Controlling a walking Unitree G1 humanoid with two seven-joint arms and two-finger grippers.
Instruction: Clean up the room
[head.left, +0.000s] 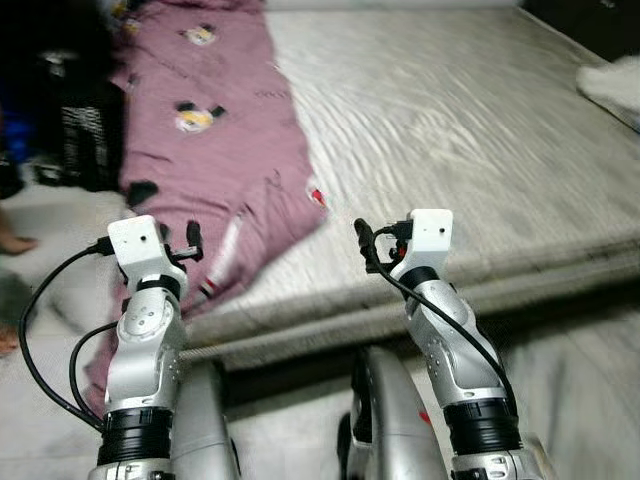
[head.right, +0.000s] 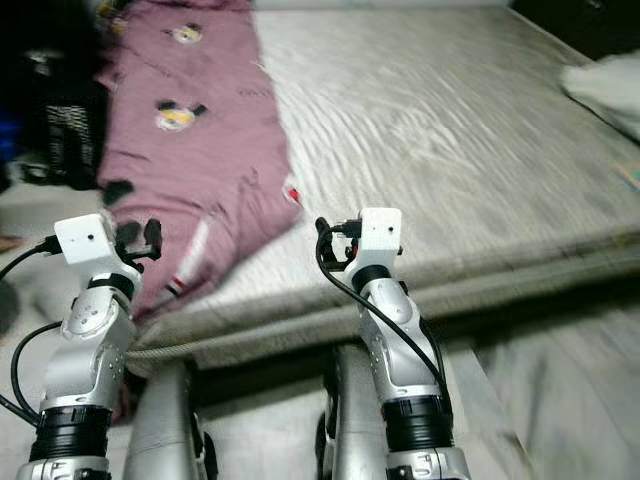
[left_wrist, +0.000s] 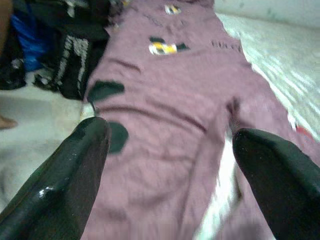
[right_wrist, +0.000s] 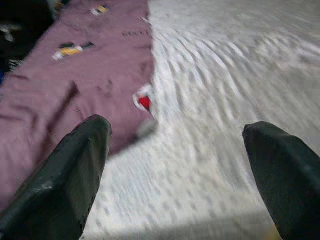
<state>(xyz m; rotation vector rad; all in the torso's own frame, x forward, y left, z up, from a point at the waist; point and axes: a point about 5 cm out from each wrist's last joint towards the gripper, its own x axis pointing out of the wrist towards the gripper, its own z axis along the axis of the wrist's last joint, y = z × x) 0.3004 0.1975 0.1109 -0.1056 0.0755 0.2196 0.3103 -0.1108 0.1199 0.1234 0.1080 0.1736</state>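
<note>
Over one maroon blanket (head.left: 215, 150) and the bare mattress of one bed (head.left: 460, 150), left end effector (left_wrist: 170, 150) and right end effector (right_wrist: 180, 150) gape wide.

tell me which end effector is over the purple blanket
The left end effector: its wrist view looks down on the purple blanket. The right end effector looks mostly at bare grey mattress.

A wide bed (head.left: 470, 150) with a pale grey, rippled cover fills most of the scene, its near edge running across from left to right. Pale floor (head.left: 60, 215) lies to the left of it. The far left corner is dark, holding black clutter (head.left: 70, 120).
</note>
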